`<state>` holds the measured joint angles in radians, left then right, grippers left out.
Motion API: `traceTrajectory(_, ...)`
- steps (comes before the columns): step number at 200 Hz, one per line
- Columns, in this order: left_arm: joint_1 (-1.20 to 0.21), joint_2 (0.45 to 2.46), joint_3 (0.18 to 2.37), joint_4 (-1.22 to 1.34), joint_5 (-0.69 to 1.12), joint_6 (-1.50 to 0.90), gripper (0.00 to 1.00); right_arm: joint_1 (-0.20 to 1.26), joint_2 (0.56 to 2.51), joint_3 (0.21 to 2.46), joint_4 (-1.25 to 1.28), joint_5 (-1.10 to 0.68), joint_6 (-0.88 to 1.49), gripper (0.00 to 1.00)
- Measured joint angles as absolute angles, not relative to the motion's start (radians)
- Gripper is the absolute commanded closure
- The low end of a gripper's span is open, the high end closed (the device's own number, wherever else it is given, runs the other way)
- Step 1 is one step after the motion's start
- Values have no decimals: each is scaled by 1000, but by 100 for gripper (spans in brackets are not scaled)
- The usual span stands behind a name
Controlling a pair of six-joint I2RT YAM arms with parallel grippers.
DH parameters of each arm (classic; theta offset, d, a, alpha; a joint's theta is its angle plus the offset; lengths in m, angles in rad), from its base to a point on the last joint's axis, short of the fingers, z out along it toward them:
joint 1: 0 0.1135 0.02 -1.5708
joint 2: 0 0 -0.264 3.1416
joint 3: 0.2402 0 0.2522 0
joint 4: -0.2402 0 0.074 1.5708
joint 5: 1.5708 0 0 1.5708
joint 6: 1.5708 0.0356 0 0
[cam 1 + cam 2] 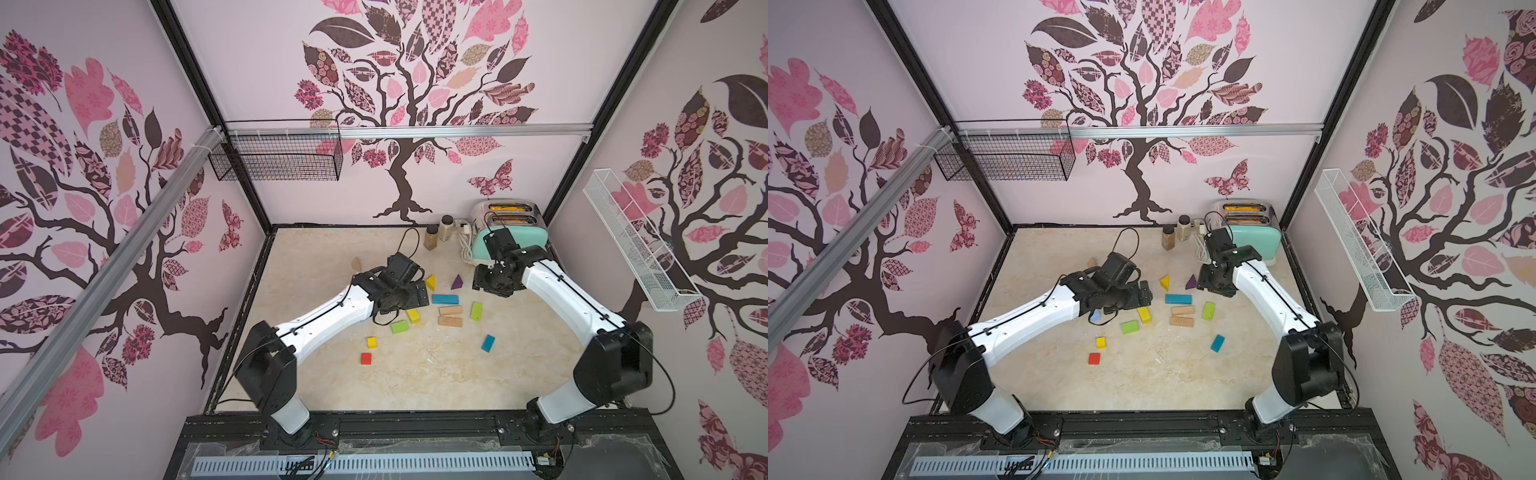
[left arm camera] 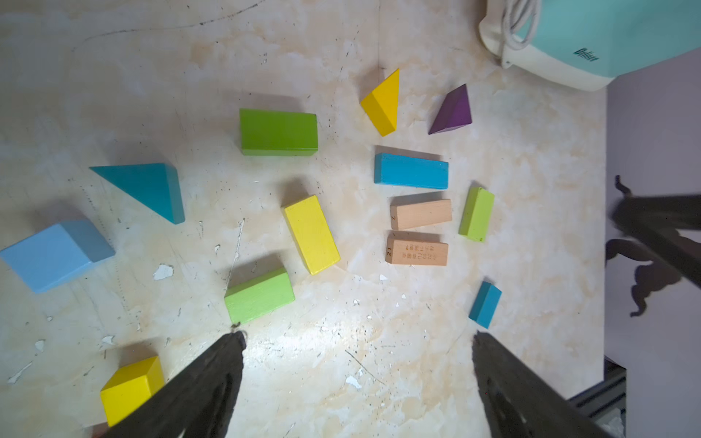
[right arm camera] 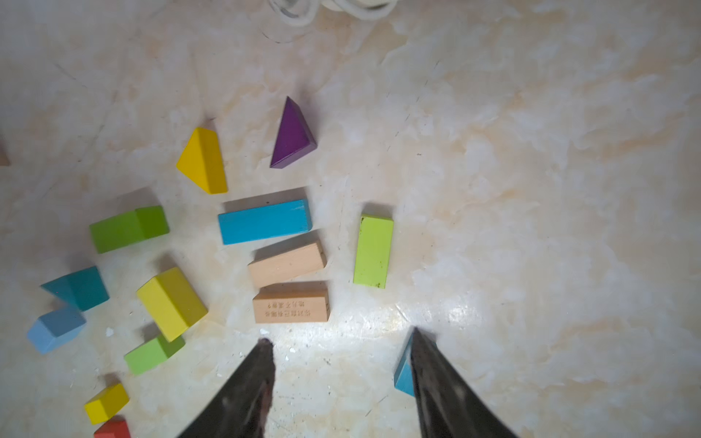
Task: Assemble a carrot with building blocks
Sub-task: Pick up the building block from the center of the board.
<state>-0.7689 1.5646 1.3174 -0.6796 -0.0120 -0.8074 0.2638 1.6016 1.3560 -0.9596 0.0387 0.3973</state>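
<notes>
Fingers L (image 2: 212, 379): spread wide, nothing btw them; hang over the mid-surface scatter, nearest a green bar (image 2: 260, 295) & yellow bar (image 2: 311, 234).
Fingers R (image 3: 246, 386): apart but narrower than L, empty; engraved tan bar (image 3: 291, 302) lies just ahead of the tips; small teal bar (image 3: 403, 373) is half hidden behind one finger.
Blocks: all loose & flat, mid-surface toward the far edge, none stacked or joined; build looks not begun.
Step in hand (my read): pick 1st piece for the carrot body.
Tan pair: engraved bar & plain tan bar (image 3: 287, 264) lie close together, teal long bar (image 3: 264, 222) just beyond. Little room for a finger btw them, so a grab there likely shoves a neighbour.
Light-green bar (image 3: 373, 251): stands apart w/ bare surface both sides, so easier 1st pick for R. Turn wrist so pads close across its short width, come straight down, centre on it.
Wedges: yellow wedge (image 1: 430, 282) & purple wedge (image 1: 457, 282) sit toward the far edge. Sloped faces may slip, so grip the flat parallel faces; yellow prob. suits the tip.
Covered by L arm in top views: dark-green bar (image 2: 278, 132), teal wedge (image 2: 148, 189), most of pale-blue block (image 2: 53, 254).
Build spot: bare surface toward the near edge, past the red cube (image 1: 365, 358), has room.
Watch: toaster (image 1: 513, 237) & its cord at the far right corner, close to R arm.
</notes>
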Motion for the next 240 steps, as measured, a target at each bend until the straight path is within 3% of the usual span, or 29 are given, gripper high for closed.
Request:
traceTrajectory(89, -689, 1424, 1163, -635, 137, -782, 2, 213, 1904, 1342, -845, 10, 453, 45)
traceTrajectory(177, -633, 1435, 1146, -605, 210, -773, 2, 213, 1897, 1259, -783, -21, 469, 80)
traceTrajectory(240, -632, 1462, 1154, -596, 225, -749, 2, 237, 1741, 1240, -827, -36, 472, 81)
